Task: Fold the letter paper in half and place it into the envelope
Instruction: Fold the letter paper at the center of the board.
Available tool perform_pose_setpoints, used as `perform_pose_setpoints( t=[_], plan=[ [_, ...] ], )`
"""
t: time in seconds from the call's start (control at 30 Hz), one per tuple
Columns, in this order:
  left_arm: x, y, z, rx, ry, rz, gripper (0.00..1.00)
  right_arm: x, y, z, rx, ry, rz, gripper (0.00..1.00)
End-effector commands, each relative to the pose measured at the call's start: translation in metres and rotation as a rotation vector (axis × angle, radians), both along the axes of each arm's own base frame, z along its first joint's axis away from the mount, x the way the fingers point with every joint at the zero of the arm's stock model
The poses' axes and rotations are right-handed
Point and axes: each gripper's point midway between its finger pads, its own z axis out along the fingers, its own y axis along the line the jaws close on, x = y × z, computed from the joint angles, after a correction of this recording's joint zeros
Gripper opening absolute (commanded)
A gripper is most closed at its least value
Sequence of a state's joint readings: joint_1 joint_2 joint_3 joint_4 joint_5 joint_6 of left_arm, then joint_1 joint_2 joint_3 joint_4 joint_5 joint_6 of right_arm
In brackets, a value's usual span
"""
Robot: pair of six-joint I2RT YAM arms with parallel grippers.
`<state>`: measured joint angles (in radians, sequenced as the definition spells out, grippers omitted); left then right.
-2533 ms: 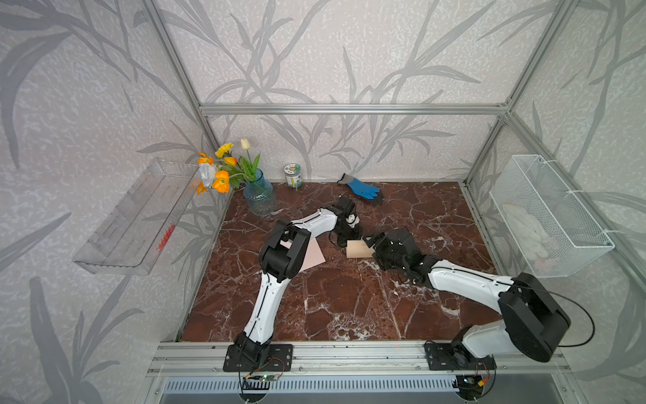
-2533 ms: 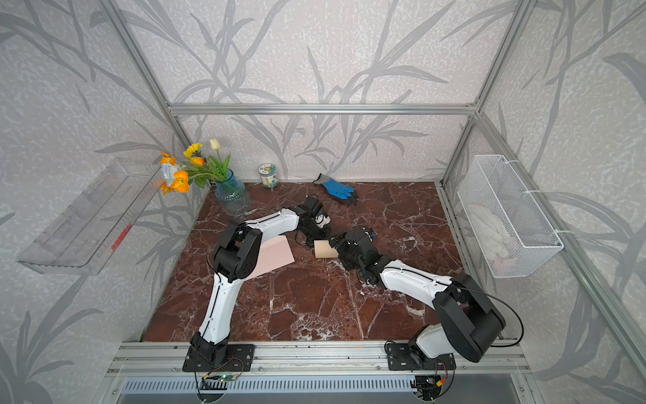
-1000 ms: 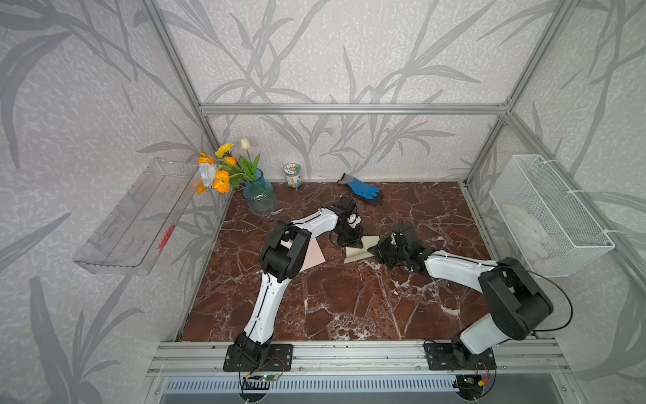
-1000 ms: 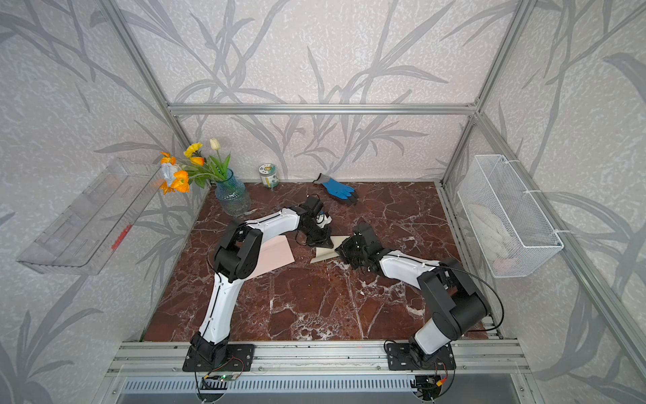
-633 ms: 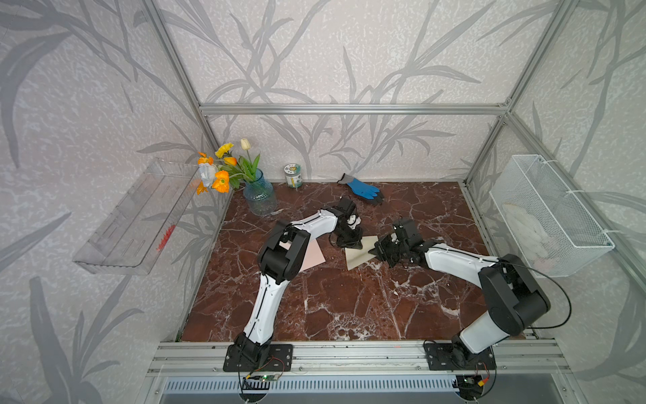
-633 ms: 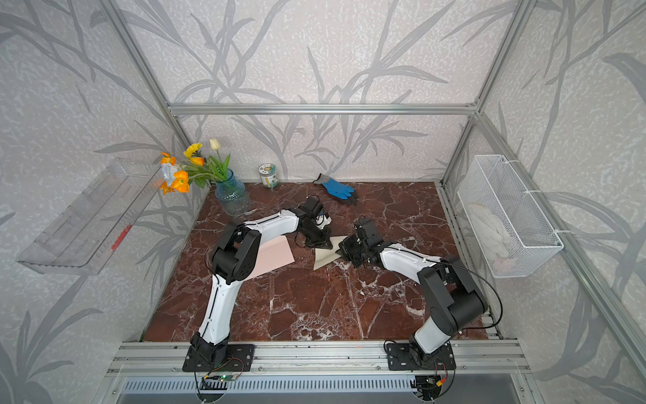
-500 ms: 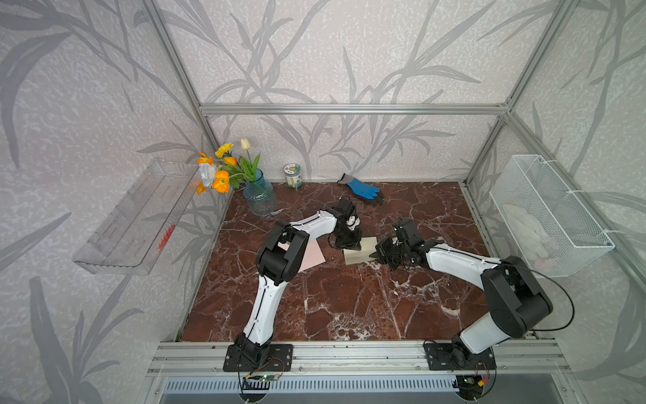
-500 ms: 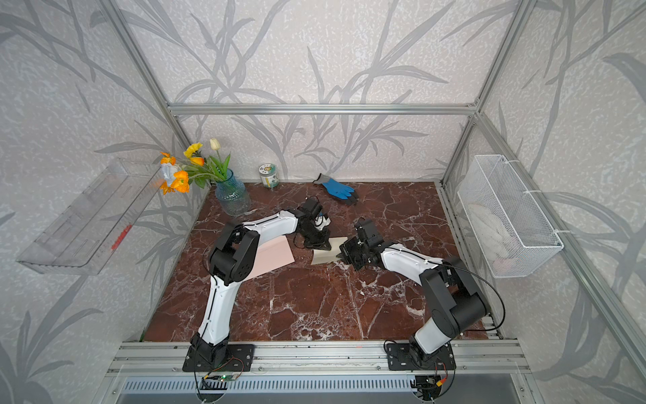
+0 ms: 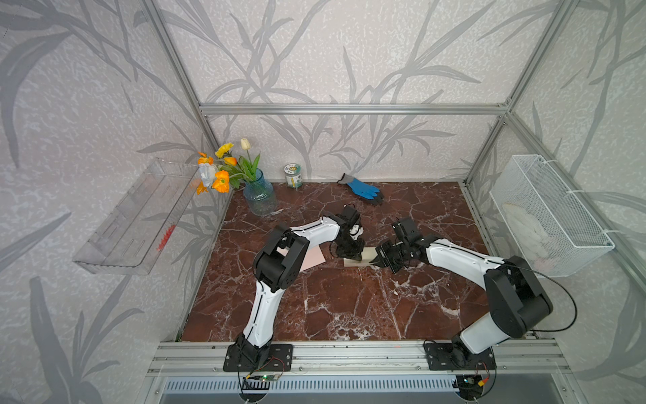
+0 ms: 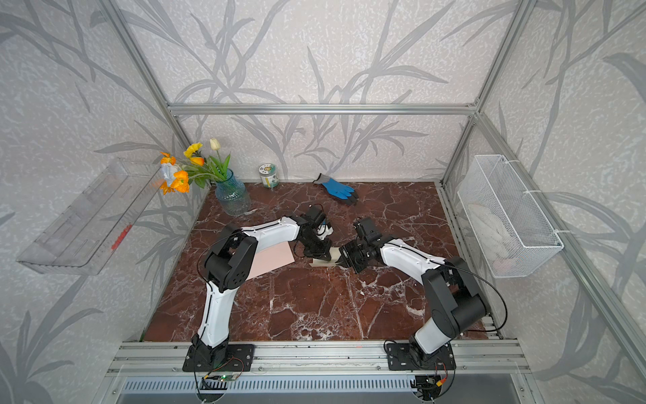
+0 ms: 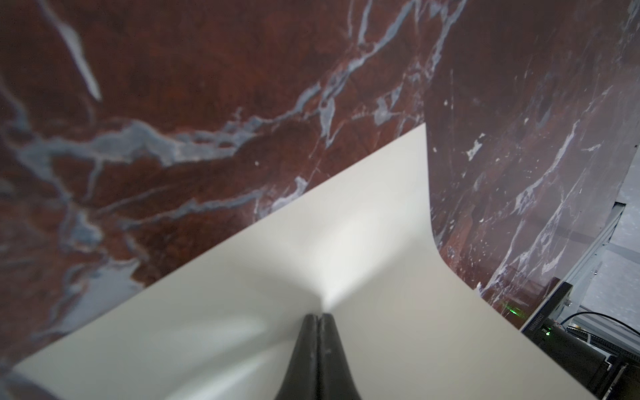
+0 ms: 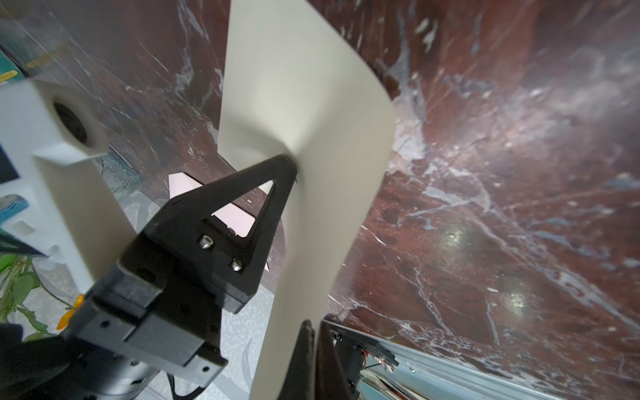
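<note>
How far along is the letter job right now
Nothing looks finished. In hand: the left gripper presses shut on the letter paper while the right gripper pinches its edge, bending it over. Left: crease it flat, then slide it into the envelope, lying flat beside it.
</note>
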<state>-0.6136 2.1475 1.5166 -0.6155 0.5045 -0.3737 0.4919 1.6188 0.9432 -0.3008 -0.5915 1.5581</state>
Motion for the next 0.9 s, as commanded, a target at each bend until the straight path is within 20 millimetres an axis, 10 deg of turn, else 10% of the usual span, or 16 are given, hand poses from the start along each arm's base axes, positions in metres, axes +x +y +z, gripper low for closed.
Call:
perform_pose_setpoints(
  t=[0.0, 0.33, 0.53, 0.87],
  plan=[
    [-0.04, 0.04, -0.042, 0.206, 0.11, -0.032, 0.0, -0.006, 0.009, -0.007, 0.025, 0.078, 0.038, 0.01],
    [-0.043, 0.04, -0.039, 0.198, 0.107, -0.048, 0.0, -0.005, 0.02, -0.011, 0.027, 0.154, 0.146, 0.06],
    [-0.042, 0.039, -0.041, 0.196, 0.11, -0.062, 0.0, -0.011, 0.015, -0.003, 0.038, 0.177, 0.156, 0.39],
    [-0.041, 0.043, -0.041, 0.199, 0.114, -0.07, 0.0, -0.013, 0.0, -0.004, 0.07, 0.219, 0.146, 0.38]
  ],
)
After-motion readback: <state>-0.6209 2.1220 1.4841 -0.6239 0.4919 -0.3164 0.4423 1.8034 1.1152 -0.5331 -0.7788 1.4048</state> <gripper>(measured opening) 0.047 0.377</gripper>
